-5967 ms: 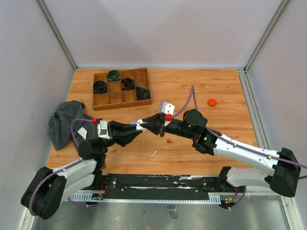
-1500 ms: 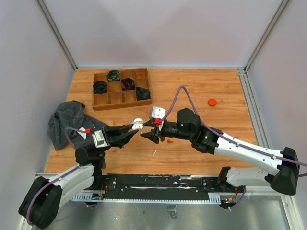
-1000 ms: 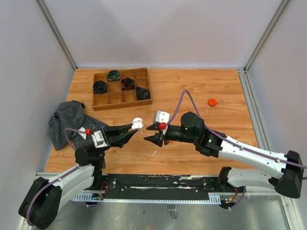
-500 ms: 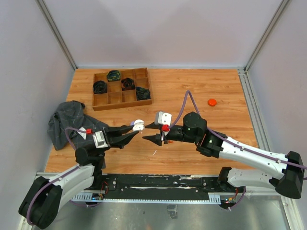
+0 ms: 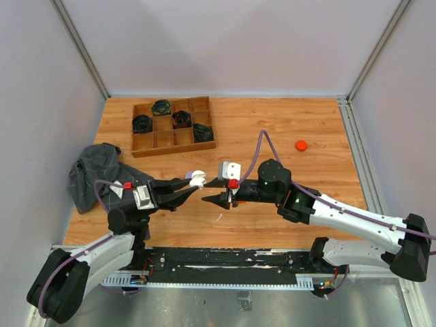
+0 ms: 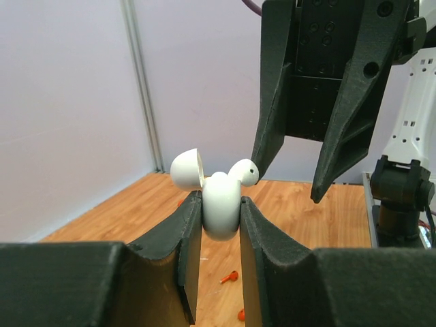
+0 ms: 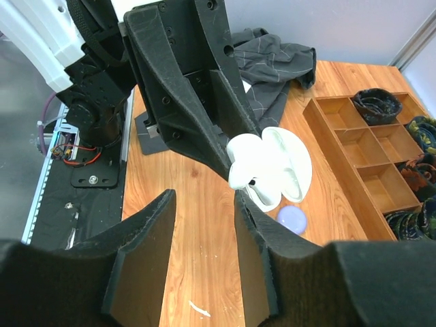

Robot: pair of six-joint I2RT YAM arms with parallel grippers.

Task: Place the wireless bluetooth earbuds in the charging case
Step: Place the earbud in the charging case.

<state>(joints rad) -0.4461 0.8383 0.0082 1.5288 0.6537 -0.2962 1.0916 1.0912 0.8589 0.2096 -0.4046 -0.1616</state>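
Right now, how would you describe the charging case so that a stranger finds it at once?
Start at the wooden table and find the left gripper, hovering over its near middle. The charging case is the small rounded shell pinched between its black fingers, lid flipped open. Its glossy white stands out from the black fingers around it; the right gripper facing it holds nothing.

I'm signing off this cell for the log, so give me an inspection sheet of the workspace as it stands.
Surface: wooden table.
Job's things: white charging case, lid open, held above the table; orange-red earbud lying on the wood.
Clutter: wooden compartment tray with dark bundles; grey cloth; orange-red puck; lavender puck.
Claws: left claw shut on the case; right claw open, empty, tips facing the case.
Cables: purple cable looping over each arm.
Surroundings: pale enclosure walls, metal frame.
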